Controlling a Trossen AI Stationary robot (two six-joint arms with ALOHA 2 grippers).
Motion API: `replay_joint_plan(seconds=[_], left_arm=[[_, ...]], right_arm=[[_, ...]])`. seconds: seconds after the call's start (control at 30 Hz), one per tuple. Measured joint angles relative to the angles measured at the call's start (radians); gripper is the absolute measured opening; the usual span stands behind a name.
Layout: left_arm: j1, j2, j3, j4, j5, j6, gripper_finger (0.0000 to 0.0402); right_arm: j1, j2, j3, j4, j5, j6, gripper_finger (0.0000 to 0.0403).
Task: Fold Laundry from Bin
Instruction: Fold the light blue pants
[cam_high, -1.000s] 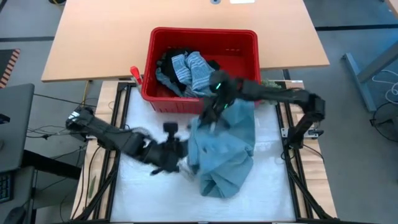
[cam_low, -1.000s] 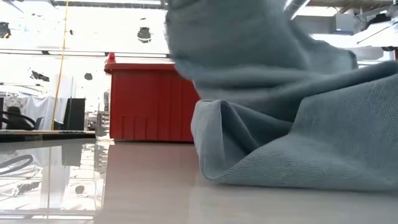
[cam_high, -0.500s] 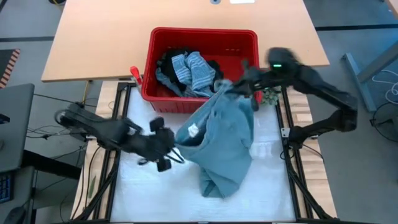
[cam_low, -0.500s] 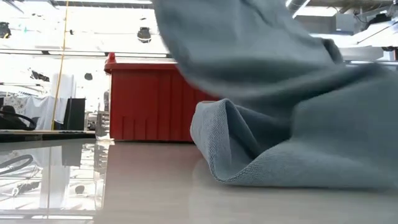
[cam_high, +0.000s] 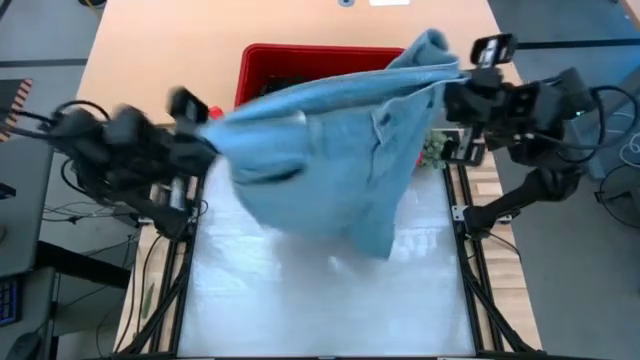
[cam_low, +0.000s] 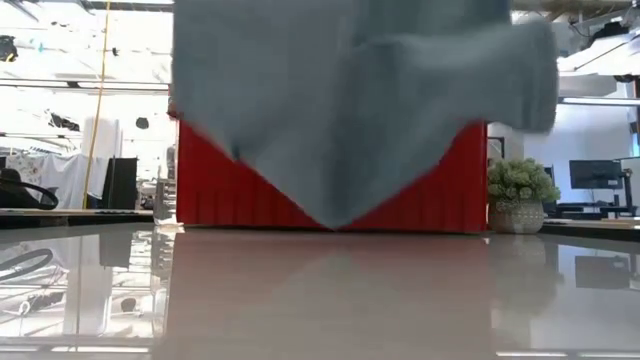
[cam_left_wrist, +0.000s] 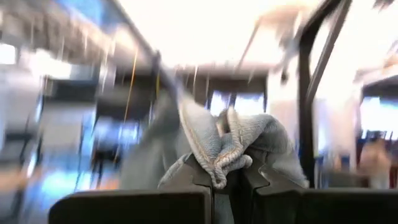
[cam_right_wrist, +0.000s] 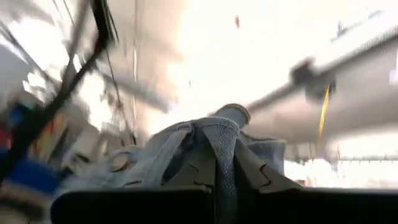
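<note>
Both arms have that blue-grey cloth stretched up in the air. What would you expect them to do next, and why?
Probably lower it flat onto the white table. The left gripper and the right gripper each pinch a corner of the light blue-grey garment, held spread between them, hanging in front of the red bin with its lowest point just above the surface. Spread like that, it looks ready to lay down.

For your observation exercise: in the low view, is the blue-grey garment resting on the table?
No, the blue-grey garment hangs in front of the red bin, its lowest point clear of the table.
</note>
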Motion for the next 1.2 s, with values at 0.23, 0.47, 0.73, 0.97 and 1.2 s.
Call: replay_joint_plan(seconds=[0.23,0.47,0.73,0.97,1.2], left_arm=[[0.021,0.162,0.249,0.039,0.341,0.111,0.0001],[-0.026,0.225,0.301,0.089,0.566,0.224,0.0001],[-0.079,0.227,0.316,-0.092,0.649,0.357,0.0001],[-0.114,0.248,0.315,-0.222,0.658,0.454,0.0003],[-0.095,0.235,0.320,-0.359,0.329,0.414,0.0005]], right_arm=[[0.142,0.214,0.308,0.035,-0.071,-0.150,0.0042],[0.363,0.300,0.374,0.080,-0.092,-0.455,0.0042],[0.608,0.324,0.390,-0.054,-0.078,-0.685,0.0042],[0.742,0.322,0.391,-0.085,-0.096,-0.759,0.0042],[0.703,0.269,0.398,-0.064,0.218,-0.684,0.0042]])
